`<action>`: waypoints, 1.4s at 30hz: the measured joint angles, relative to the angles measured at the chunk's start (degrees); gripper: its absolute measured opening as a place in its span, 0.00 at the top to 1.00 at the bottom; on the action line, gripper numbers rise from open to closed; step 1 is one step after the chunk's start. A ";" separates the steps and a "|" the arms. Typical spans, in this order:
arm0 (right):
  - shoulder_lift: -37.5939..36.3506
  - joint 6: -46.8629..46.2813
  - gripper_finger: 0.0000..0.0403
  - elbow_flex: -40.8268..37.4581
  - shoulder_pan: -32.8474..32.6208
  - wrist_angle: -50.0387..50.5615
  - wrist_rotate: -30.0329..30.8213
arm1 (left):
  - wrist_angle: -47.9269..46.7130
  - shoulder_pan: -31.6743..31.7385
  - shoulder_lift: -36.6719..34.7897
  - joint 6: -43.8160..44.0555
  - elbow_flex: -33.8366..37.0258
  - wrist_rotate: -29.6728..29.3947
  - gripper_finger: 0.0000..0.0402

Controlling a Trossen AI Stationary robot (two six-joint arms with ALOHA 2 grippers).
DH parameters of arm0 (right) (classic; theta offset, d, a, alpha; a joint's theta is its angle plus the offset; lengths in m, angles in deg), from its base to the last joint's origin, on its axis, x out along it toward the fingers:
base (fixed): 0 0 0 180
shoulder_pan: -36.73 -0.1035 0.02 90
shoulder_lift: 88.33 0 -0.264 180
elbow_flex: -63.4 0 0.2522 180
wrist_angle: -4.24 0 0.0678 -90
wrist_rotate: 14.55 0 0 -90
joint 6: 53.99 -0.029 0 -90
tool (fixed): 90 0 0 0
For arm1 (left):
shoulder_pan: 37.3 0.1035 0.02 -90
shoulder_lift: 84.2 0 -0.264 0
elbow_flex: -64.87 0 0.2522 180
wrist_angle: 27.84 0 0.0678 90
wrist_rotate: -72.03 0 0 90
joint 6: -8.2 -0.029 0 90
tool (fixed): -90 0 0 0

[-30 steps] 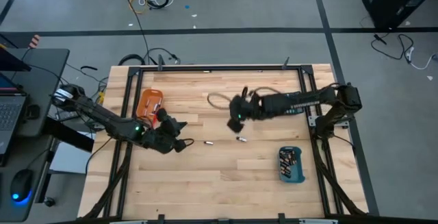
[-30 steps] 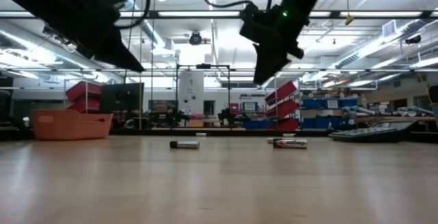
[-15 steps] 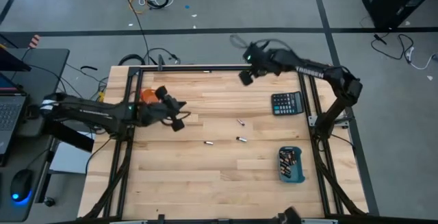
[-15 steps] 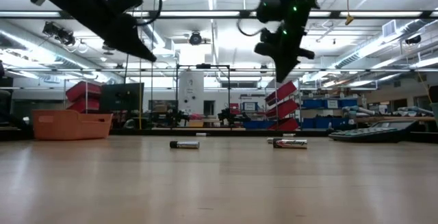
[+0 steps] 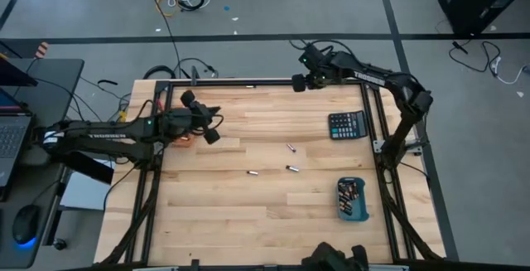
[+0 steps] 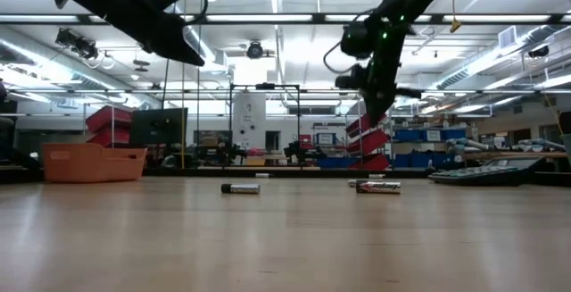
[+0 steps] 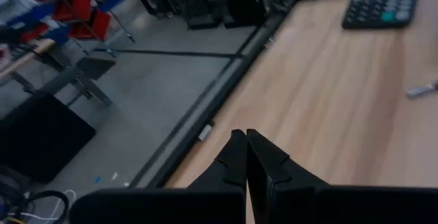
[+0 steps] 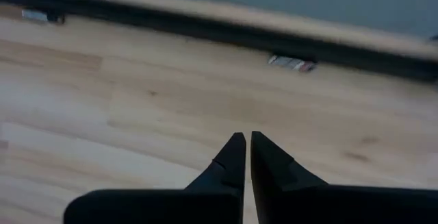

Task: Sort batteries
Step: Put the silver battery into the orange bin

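Note:
Three batteries lie on their sides on the wooden table: one (image 5: 291, 147) in the middle, two (image 5: 252, 173) (image 5: 291, 168) nearer the front. More batteries fill the blue tray (image 5: 352, 199) at the right front. The orange tray (image 6: 94, 162) stands at the far left, mostly hidden under my left arm in the high view. My left gripper (image 5: 213, 135) hangs shut and empty beside that tray, high above the table (image 7: 245, 157). My right gripper (image 5: 298, 83) is shut and empty over the table's far edge, pointing down (image 8: 245, 155).
A black calculator (image 5: 345, 124) lies at the far right, between my right arm's base and the loose batteries. The black frame rail (image 5: 248, 81) runs along the far edge. A dark shape (image 5: 335, 258) shows at the near edge.
My right gripper has swung from over the table's middle to its far edge, uncovering the calculator and the middle battery. My left gripper has risen and gone from left of the front batteries toward the far edge, beside the orange tray. The batteries have stayed put.

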 joint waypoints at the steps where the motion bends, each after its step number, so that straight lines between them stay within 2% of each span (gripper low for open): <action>1: 1.30 -0.09 0.97 0.00 0.27 -0.91 -1.22 | 0.54 0.56 0.00 -0.50 0.00 0.00 1.00; 5: 6.84 0.16 0.96 -0.02 2.44 -3.11 -4.51 | 1.22 2.75 0.00 -2.51 0.00 0.00 1.00; 12: 12.56 -0.06 0.97 -0.01 7.12 -5.41 -4.63 | 0.29 5.69 0.00 -2.88 0.00 0.00 1.00; 24: 14.00 0.45 0.96 0.09 10.76 -11.99 -5.49 | 0.32 7.54 0.00 -2.98 0.00 0.00 1.00; 31: 14.27 0.07 0.97 0.09 10.71 -10.77 -3.35 | 0.02 7.54 0.00 -2.97 0.00 0.00 1.00; 34: 15.99 -0.07 0.97 0.09 10.82 -10.84 -2.33 | 0.02 7.52 0.00 -2.96 0.00 0.00 1.00; 42: 21.10 0.46 0.97 0.59 10.86 -11.75 -5.15 | -0.46 7.52 0.04 -2.96 0.02 0.01 1.00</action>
